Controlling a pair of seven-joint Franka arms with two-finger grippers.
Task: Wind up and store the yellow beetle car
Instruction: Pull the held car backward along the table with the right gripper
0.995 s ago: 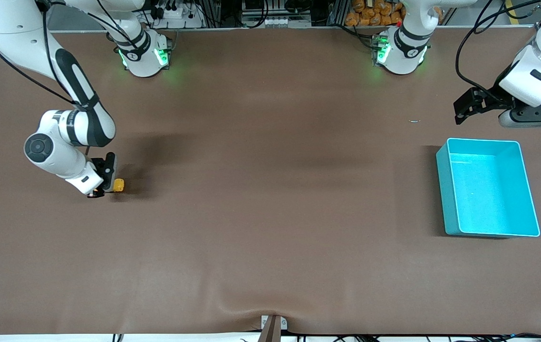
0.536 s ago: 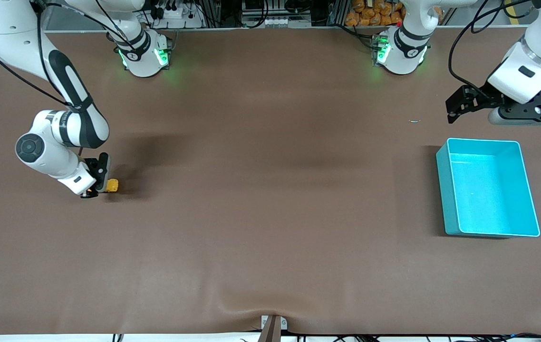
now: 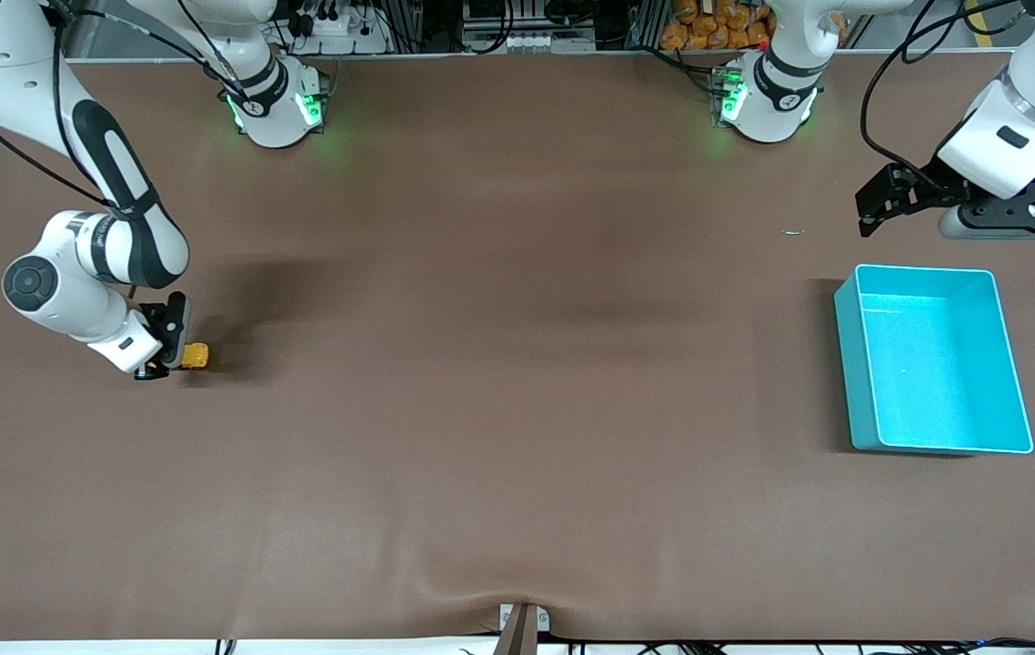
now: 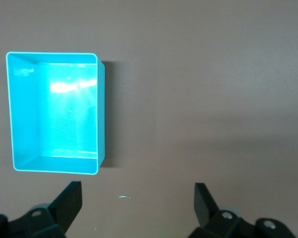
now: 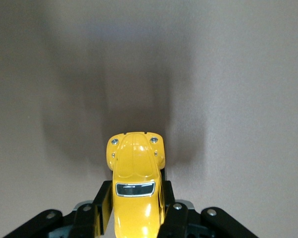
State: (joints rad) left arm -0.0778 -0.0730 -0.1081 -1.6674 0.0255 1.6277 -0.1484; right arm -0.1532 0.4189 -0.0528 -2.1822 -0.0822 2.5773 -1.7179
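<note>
Right gripper (image 3: 174, 357) at mid-left of the front frame, fingers (image 5: 100, 210) clamped tight on the yellow beetle car (image 3: 195, 356), nose poking out past the tips, low over the table (image 3: 517, 409). Left gripper (image 3: 872, 202) upper right, fingers (image 4: 70, 201) spread wide, holding nothing, hovering above the teal bin (image 3: 856, 364).

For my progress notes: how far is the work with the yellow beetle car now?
Done: the right gripper has its jaws shut on the yellow beetle car, low at the brown table, toward the right arm's end. In hand: winding, it seems. Left: storing; the teal bin holds nothing. The left gripper waits open near the bin.
</note>
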